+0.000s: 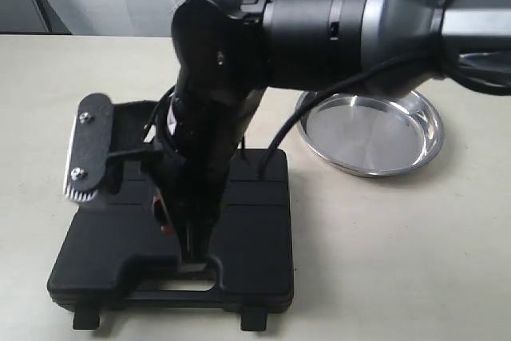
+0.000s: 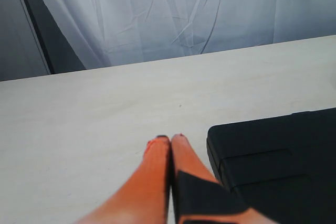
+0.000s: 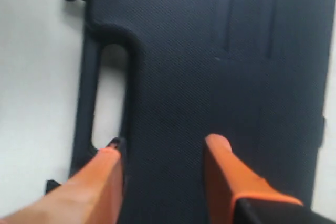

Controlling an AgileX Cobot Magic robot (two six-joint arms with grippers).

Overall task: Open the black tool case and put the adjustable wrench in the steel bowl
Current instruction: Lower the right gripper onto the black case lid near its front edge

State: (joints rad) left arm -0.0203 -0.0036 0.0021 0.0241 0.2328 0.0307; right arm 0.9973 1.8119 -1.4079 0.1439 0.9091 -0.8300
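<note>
The black tool case (image 1: 255,237) lies closed on the table, its slot handle (image 3: 109,93) and two latch tabs toward the front edge. The adjustable wrench is out of sight. My right arm reaches across from the right, and the right gripper (image 3: 164,144) hangs part open well above the lid; one orange finger (image 3: 107,174) is at the end of the handle slot, the other over the lid. It holds nothing. Beside a corner of the case (image 2: 278,156), the left gripper (image 2: 171,139) is shut and empty over bare table. The steel bowl (image 1: 371,133) stands empty, right of the case.
The right arm's thick body (image 1: 335,21) hides the back of the case in the exterior view. A black toothed plate with two screws (image 1: 88,149) juts out on the left above the case. White curtain (image 2: 184,14) hangs behind the table.
</note>
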